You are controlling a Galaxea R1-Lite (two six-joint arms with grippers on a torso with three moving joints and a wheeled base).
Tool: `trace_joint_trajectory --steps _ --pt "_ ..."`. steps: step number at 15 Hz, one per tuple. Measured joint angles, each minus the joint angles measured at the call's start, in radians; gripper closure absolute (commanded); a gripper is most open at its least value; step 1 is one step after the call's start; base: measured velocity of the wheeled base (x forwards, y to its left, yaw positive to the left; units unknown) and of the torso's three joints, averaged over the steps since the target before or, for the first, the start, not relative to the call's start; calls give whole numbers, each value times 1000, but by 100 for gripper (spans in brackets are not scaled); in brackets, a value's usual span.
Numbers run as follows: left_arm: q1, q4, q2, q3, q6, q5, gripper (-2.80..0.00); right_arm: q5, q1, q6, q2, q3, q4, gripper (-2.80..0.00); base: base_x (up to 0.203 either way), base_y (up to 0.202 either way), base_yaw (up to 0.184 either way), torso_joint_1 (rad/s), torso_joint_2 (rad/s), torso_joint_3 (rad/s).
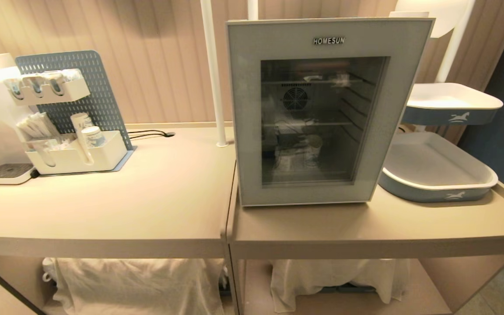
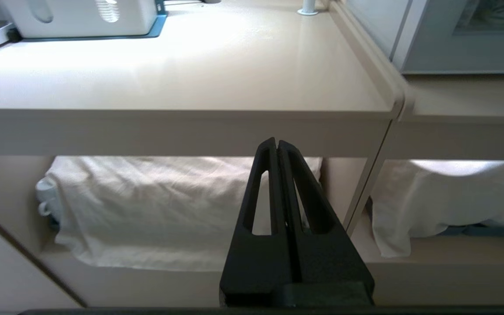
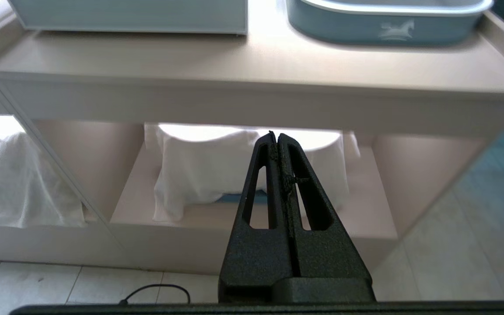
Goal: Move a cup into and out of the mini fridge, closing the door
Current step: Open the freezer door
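The pale grey-framed glass door (image 1: 317, 118) stands shut, blocking the white mini fridge's inside. Open beige tabletop (image 1: 147, 197) lies before it; the blue-and-white tray (image 1: 440, 183) seemingly crowds its right.

Our head camera looks down at the table (image 1: 169, 210) and mini fridge (image 1: 322, 109); both wrist cameras sit low, facing the table's front edge.
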Motion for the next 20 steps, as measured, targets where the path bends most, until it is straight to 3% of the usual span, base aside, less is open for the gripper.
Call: trace_joint_trajectory --steps 8,11,13,16,19,20 --pt "0 0 0 0 1 0 0 -1 0 0 0 0 0 0 38 -39 -1 1 5 0" --pt "-1 3 2 -41 34 18 0 0 -1 0 0 0 -1 0 0 0 0 0 0 0" --pt "0 73 25 -221 42 58 0 0 0 -1 0 0 -1 0 0 0 0 0 0 0" --pt "-2 275 149 -686 11 149 0 0 0 -1 0 0 1 0 0 0 0 0 0 0" --pt "-11 494 440 -1075 -78 224 0 0 0 -1 0 -1 1 0 0 0 0 0 0 0" --pt "-14 555 558 -1172 -110 219 0 0 0 -1 0 -1 1 0 0 0 0 0 0 0"
